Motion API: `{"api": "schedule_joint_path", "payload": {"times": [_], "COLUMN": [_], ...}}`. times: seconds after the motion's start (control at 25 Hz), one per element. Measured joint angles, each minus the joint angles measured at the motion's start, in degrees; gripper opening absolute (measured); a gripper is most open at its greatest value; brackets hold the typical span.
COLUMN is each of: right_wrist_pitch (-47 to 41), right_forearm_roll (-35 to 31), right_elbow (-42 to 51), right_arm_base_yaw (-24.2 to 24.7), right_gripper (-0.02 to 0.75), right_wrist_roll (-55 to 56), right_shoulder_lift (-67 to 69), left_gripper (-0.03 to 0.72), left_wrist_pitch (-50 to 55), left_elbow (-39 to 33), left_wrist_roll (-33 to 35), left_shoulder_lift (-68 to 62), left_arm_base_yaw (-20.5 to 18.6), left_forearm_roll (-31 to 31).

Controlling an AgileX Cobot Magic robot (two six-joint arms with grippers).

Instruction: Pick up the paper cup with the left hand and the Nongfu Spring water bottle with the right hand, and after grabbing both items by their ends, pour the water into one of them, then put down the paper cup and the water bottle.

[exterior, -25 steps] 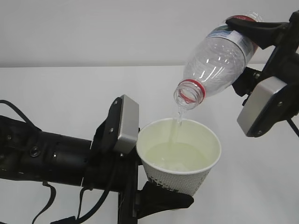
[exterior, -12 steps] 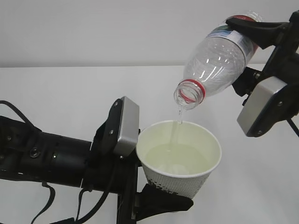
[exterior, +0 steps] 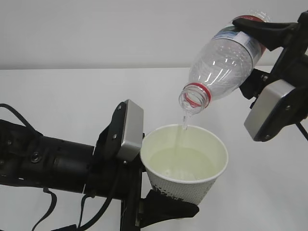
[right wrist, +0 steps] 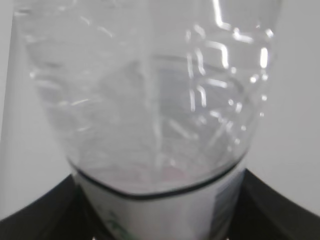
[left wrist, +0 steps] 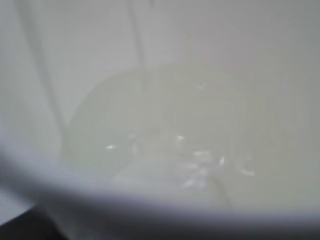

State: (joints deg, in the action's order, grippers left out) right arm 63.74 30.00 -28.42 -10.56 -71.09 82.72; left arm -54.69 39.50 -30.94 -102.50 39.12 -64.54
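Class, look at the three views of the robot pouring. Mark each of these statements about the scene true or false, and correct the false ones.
1. The Nongfu Spring water bottle is tilted with its mouth pointing down towards the paper cup. True.
2. The bottle's red cap is screwed on. False: the mouth is open, with only a red neck ring around it.
3. A thin stream of water falls from the bottle into the cup. True.
4. The cup stands on the table. False: the left end effector holds it up by its lower end.
5. The right end effector grips the bottle near its base. True.
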Motion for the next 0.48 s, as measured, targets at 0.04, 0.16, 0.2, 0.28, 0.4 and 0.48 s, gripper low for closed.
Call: {"api": "schedule_joint_path", "payload": {"times": [0.04, 0.16, 0.2, 0.28, 0.4, 0.48], "right_wrist_pitch": [0.00, 0.00, 0.00, 0.00, 0.00, 0.00], "right_forearm_roll": [0.00, -0.01, -0.01, -0.01, -0.11, -0.11], "right_elbow": [0.00, 0.00, 0.00, 0.00, 0.00, 0.00], "right_arm_base_yaw": [0.00, 0.00, 0.00, 0.00, 0.00, 0.00], "right_gripper": [0.508, 0.508, 0.508, 0.508, 0.508, 0.508], "right_wrist_roll": [-0.07, -0.07, -0.07, -0.07, -0.07, -0.07], "right_shoulder_lift": [0.00, 0.00, 0.00, 0.00, 0.00, 0.00], "left_gripper": [0.492, 0.492, 0.492, 0.492, 0.492, 0.492], "left_wrist_pitch": [0.00, 0.00, 0.00, 0.00, 0.00, 0.00], "left_elbow": [0.00, 0.00, 0.00, 0.00, 0.00, 0.00], "left_wrist_roll": [0.00, 0.00, 0.00, 0.00, 0.00, 0.00], "left_shoulder_lift": [0.00, 0.00, 0.00, 0.00, 0.00, 0.00], "left_arm_base_yaw": [0.00, 0.00, 0.00, 0.00, 0.00, 0.00], "left_forearm_roll": [0.00, 0.00, 0.00, 0.00, 0.00, 0.00]}}
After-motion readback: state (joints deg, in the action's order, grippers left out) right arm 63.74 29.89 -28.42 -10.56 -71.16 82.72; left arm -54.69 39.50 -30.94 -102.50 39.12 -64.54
